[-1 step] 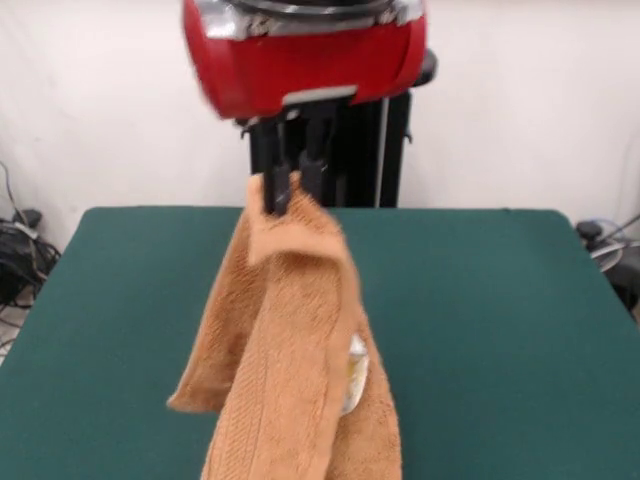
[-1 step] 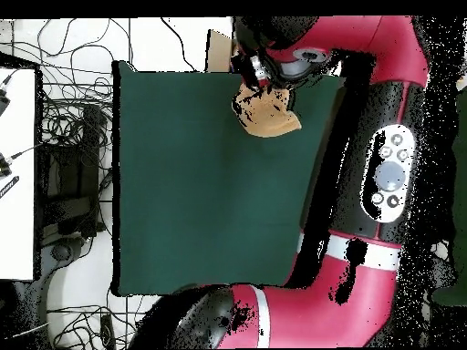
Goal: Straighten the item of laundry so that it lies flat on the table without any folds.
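Gripper (image 1: 287, 190) is pinching the towel (image 1: 290, 340) by one top corner, w/ it hanging bunched above the table (image 1: 480, 300) near the cam-side edge, so it's risking slipping out or dropping back folded if let go w/o dragging.

1. The tabletop (image 1: 480, 320) is a large rectangle with a dark green, cloth-like surface.
2. In the overhead view the green surface shows bare from edge to edge, apart from where a towel hangs over it and where the red arm crosses one long side.
3. An orange-tan towel (image 1: 290, 350) hangs above the tabletop; its lower end is cut off in the front view, so it possibly touches the surface near one edge.
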### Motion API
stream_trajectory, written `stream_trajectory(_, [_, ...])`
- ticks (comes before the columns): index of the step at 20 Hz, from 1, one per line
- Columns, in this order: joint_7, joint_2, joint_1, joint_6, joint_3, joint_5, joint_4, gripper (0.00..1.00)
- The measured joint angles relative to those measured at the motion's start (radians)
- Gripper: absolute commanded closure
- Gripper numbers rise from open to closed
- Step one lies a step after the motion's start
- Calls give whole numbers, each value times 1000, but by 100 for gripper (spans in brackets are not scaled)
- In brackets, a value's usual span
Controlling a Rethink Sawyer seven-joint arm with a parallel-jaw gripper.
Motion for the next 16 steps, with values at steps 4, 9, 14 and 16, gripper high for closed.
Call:
stream_trajectory(4, [0, -79, 2, -73, -4, 27, 133, 100])
stream_trajectory(9, [0, -193, 10, -190, -9, 65, 325, 100])
stream_trajectory(14, [0, -284, 17, -307, -15, 100, 502, 100])
stream_trajectory(16, [0, -310, 17, -367, -20, 104, 573, 100])
